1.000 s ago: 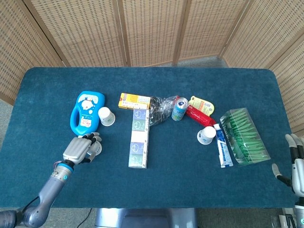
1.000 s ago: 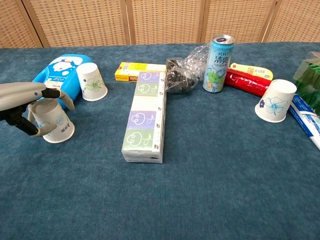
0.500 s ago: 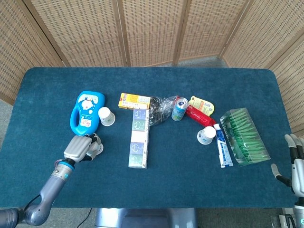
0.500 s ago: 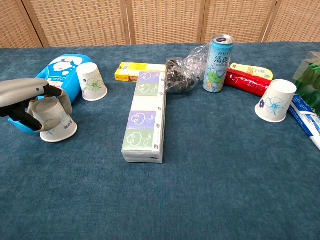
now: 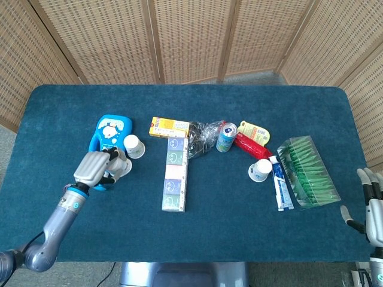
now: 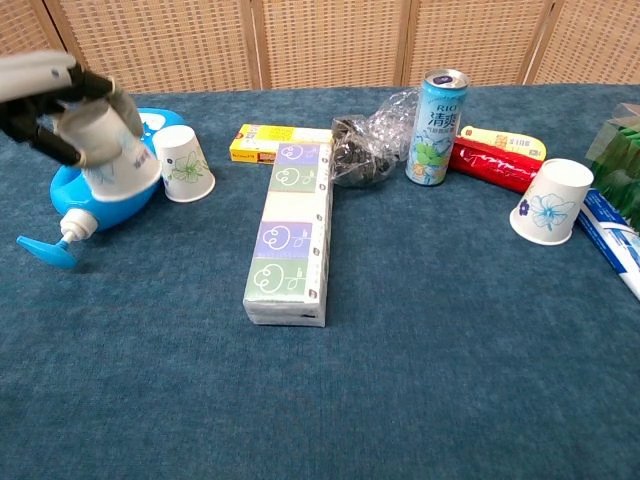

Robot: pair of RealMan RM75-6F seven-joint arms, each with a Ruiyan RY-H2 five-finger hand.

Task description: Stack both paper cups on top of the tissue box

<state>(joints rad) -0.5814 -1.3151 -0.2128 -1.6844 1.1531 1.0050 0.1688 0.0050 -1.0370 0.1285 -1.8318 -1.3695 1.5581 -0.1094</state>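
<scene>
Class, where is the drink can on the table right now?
The drink can stands upright at the back, right of centre, between the crumpled plastic bag and the red packet.

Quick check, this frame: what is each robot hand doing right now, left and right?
Left robot hand: holds a paper cup, lifted off the table.
Right robot hand: holds nothing, fingers apart, at the table's right edge.

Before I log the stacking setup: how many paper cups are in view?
3: one held up by the left hand, cup; one beside the blue bottle; one near the toothpaste.
</scene>
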